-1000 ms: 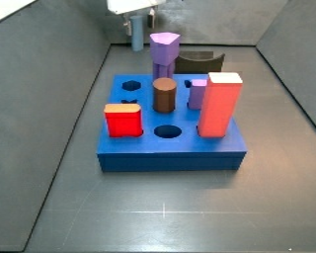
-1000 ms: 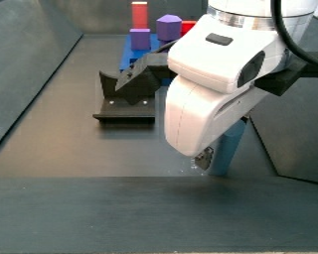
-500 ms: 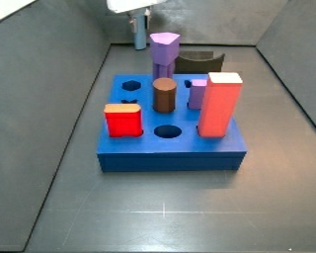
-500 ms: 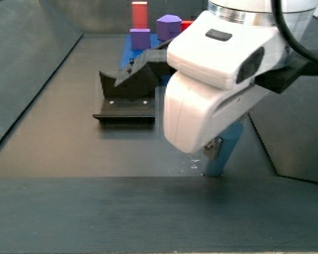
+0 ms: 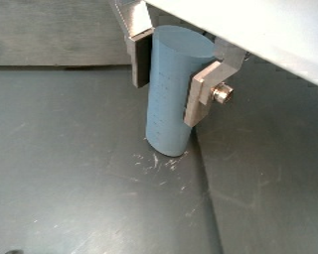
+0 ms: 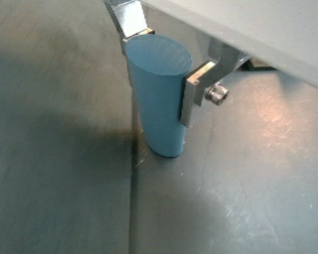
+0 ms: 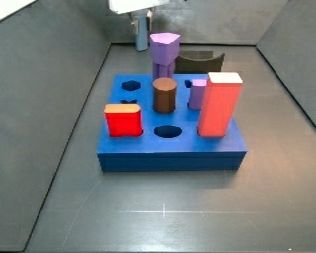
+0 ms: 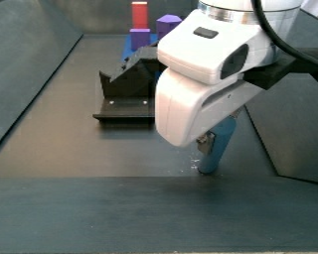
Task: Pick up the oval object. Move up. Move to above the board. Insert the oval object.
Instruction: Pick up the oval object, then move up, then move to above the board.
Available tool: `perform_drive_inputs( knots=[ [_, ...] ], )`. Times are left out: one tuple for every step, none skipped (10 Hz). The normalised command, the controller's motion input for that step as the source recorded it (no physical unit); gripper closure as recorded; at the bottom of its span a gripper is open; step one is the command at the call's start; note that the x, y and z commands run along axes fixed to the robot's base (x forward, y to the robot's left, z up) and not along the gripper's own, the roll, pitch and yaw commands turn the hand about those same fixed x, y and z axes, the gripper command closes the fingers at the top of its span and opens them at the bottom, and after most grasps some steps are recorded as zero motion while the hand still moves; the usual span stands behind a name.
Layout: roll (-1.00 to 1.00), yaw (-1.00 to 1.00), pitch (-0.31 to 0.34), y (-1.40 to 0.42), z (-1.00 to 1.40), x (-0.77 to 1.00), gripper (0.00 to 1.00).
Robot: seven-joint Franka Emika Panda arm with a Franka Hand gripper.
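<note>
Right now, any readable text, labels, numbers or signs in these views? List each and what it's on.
None: no readable text, label, number or sign in any view.
The hand, closed on the oval object at the far end of the floor from the board, bears no marking.
The board and its pegs are plain too.

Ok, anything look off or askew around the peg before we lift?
Nothing stands out. The peg stands upright on the floor, base down, with the gripper fingers flat on either side of it. Faint pale scuffs mark the floor by its base. On the board, the pegs stand straight.
</note>
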Motion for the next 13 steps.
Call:
perform_drive_inputs(
  knots=[
    [0.00, 0.00, 0.000, 0.00, 0.00, 0.00, 1.00],
    [0.00, 0.00, 0.000, 0.00, 0.83, 0.00, 1.00],
    [0.00, -0.02, 0.023, -0.02, 0.79, -0.02, 1.00],
    [0.02, -0.03, 0.039, -0.02, 0.71, -0.03, 1.00],
    [0.06, -0.03, 0.062, -0.01, 0.54, -0.03, 1.00],
    [0.08, -0.02, 0.083, -0.01, 0.41, -0.03, 1.00],
    [0.10, 0.00, 0.105, -0.01, 0.24, -0.02, 1.00],
    [0.15, 0.12, -0.134, 0.04, 1.00, 0.06, 1.00],
    [0.15, 0.13, -0.129, 0.04, 1.00, 0.06, 1.00],
    [0.14, 0.10, -0.075, 0.03, 1.00, 0.05, 1.00],
    [0.13, 0.07, -0.002, 0.03, 1.00, 0.04, 1.00],
    [0.13, 0.07, 0.032, 0.03, 1.00, 0.04, 1.00],
    [0.13, 0.06, 0.083, 0.02, 1.00, 0.03, 1.00]
  ],
)
